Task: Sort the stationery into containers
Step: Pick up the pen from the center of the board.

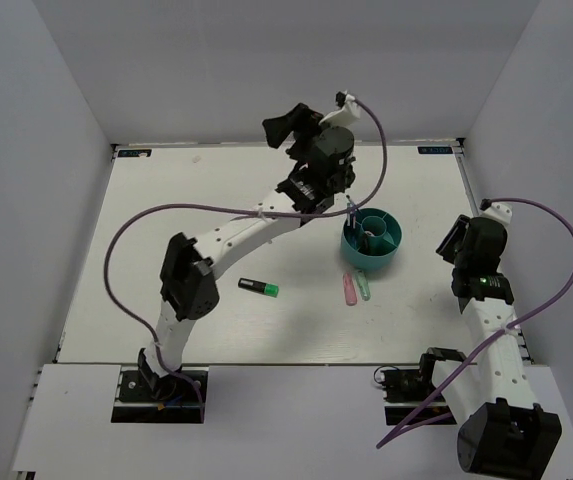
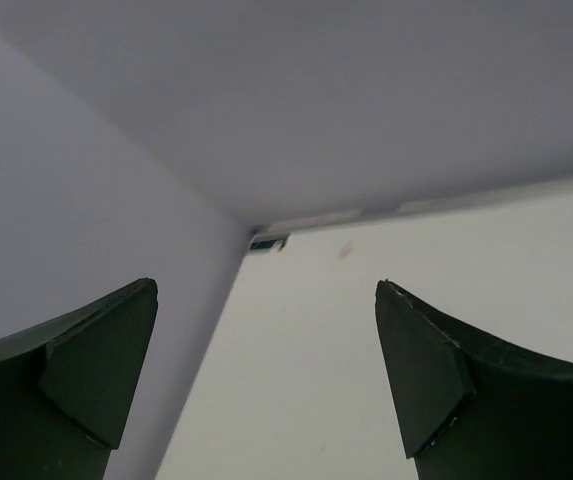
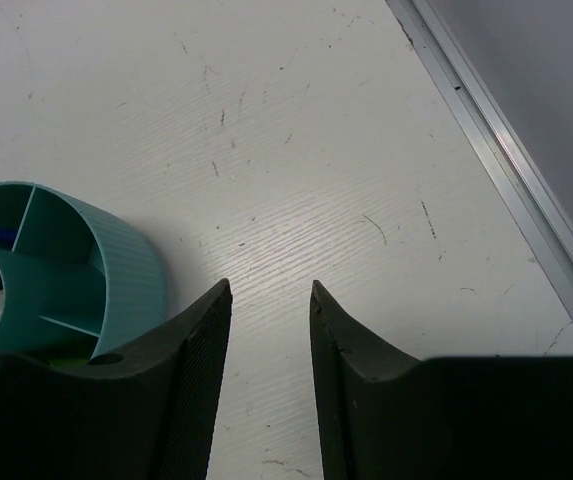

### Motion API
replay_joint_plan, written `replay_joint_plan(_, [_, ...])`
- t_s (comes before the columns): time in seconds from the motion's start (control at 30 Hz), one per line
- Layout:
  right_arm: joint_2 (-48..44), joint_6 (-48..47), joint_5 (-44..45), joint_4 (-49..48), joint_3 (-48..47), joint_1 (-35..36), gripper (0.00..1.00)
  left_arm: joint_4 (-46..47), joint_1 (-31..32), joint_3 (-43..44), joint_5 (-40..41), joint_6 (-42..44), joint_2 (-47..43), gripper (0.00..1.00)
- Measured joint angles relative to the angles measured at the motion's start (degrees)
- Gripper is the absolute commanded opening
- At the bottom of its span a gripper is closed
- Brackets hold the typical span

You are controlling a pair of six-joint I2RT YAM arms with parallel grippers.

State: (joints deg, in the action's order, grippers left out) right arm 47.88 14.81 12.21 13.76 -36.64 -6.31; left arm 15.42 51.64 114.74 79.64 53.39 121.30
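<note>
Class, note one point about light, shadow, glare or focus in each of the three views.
Top external view: even, soft light, hardly any shadows on the white table, and the round teal plastic organiser is crisp. Left wrist view: the left tool is dark, almost without detail, against a grey wall corner. Right wrist view: a bright sheen on the table just beyond the right tool; scratches are sharp.

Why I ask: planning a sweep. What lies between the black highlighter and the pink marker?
Only bare table between highlighter and pink marker, in the top view.
</note>
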Motion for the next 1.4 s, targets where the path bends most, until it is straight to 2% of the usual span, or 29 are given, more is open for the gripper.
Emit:
replay_joint_plan(0.07, [0.2, 0.0, -0.3, 0.0, 0.0, 0.0, 0.41, -13.6, 1.9, 5.6, -6.3, -11.0, -3.4, 1.0])
replay_joint_plan(0.13, [0.3, 0.0, -0.5, 0.0, 0.0, 0.0, 0.41, -26.0, 3.7, 10.4, -16.4, -21.4, -8.4, 1.0])
replay_joint_plan(0.27, [0.3, 0.0, -0.7, 0.0, 0.0, 0.0, 0.42, -42.0, 3.6, 14.9, -35.1, -39.2, -19.5, 1.0])
replay_joint_plan(0.33, [0.3, 0.0, -0.9, 0.0, 0.0, 0.0, 0.42, -48.9, 0.0, 16.2, -42.2, -48.2, -23.1, 1.0])
replay_joint_plan(0.43, [0.3, -0.1, -1.2, 0.0, 0.0, 0.0, 0.42, -59.8, -10.1, 12.7, -53.4, -62.4, -27.1, 1.0])
replay_joint_plan(0.53, [0.3, -0.2, -2.0, 0.0, 0.0, 0.0, 0.42, -71.5, -20.9, 7.6, -64.1, -74.8, -26.2, 0.98])
replay_joint_plan(0.6, [0.3, -0.2, -2.4, 0.0, 0.0, 0.0, 0.42, -78.4, -25.0, 4.3, -69.1, -79.4, -23.1, 0.81])
replay_joint_plan(0.63, [0.4, -0.3, -2.6, 0.0, 0.0, 0.0, 0.42, -81.0, -26.0, 2.2, -71.0, -81.1, -21.5, 0.68])
replay_joint_plan(0.67, [0.5, -0.3, -2.7, 0.0, 0.0, 0.0, 0.44, -83.0, -26.4, 0.0, -72.9, -82.1, -20.3, 0.42])
replay_joint_plan(0.7, [0.6, -0.3, -3.0, 0.0, 0.0, 0.0, 0.44, -84.6, -26.4, -3.0, -75.0, -82.7, -19.5, 0.31])
replay_joint_plan(0.77, [0.7, -0.4, -3.3, 0.0, 0.0, 0.0, 0.44, -88.0, -25.9, -7.6, -78.9, -82.6, -18.9, 0.28])
replay_joint_plan(0.9, [0.7, -0.4, -3.8, 0.0, 0.0, 0.0, 0.44, -91.7, -24.3, -12.4, -85.7, -76.2, -19.0, 0.54])
replay_joint_plan(0.97, [0.7, -0.5, -4.1, 0.0, 0.0, 0.0, 0.44, -92.1, -22.6, -13.7, -86.2, -70.8, -19.0, 0.6])
replay_joint_plan(1.0, [0.7, -0.5, -4.2, 0.0, 0.0, 0.0, 0.44, -92.2, -21.3, -14.3, -86.2, -67.7, -18.9, 0.69])
replay_joint_plan(1.1, [0.9, -0.5, -4.9, 0.0, 0.0, 0.0, 0.44, -92.3, -16.4, -15.9, -87.0, -59.3, -18.1, 0.78])
replay_joint_plan(1.2, [1.1, -0.5, -5.0, 0.0, 0.0, 0.0, 0.44, -92.5, -12.6, -16.2, -88.0, -52.4, -15.8, 0.78])
replay_joint_plan(1.4, [1.0, -0.5, -5.2, 0.0, 0.0, 0.0, 0.44, -91.9, -9.1, -19.5, -83.0, -40.8, -11.1, 0.73])
